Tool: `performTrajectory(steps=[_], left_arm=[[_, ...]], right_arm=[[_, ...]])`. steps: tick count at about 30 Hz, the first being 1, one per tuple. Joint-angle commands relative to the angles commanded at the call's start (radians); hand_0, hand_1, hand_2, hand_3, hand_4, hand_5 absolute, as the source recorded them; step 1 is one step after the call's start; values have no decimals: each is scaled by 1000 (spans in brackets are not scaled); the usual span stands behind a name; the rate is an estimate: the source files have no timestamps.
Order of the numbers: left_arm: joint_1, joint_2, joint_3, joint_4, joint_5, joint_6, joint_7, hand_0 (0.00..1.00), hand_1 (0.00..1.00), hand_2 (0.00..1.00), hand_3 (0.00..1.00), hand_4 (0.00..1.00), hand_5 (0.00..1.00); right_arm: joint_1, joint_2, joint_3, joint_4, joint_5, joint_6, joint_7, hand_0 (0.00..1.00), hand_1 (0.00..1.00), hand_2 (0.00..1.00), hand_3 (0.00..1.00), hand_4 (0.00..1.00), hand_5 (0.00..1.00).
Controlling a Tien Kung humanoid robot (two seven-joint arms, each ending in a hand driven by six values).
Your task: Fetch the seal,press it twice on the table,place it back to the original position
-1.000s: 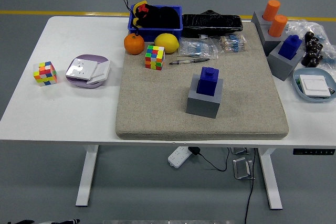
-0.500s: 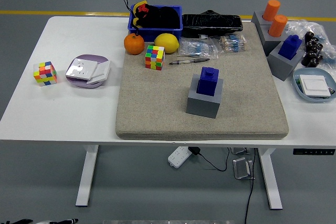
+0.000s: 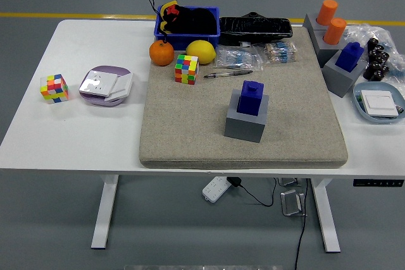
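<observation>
Grey floor surrounds the white desk [image 3: 82, 137]; no hand visible. Grasp the blue block-shaped seal [image 3: 251, 98] upright from its grey square holder [image 3: 245, 123].

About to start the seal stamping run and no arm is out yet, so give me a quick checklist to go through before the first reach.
1. Target seal present: ok. The blue seal stands upright in its grey holder on the beige mat.
2. Top of the seal free to grasp: ok, nothing over it.
3. Nearby clutter: ok. The pen and the cube lie farther back, apart from the holder.
4. Stamping space: ok, bare mat in front and to the left of the holder.
5. Mix-up risk: not ok. A second blue seal sits in a holder at the right edge.
6. Hands ready: cannot tell, neither is in view.
</observation>
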Motion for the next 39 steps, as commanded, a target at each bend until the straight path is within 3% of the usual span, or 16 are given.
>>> performTrajectory(steps=[39], left_arm=[[-12,-1,-31,3,9,0,-1,810,812,784,834,782,403]], right_arm=[[24,2,-5,3,1,1,-7,792,643,634,627,918,191]])
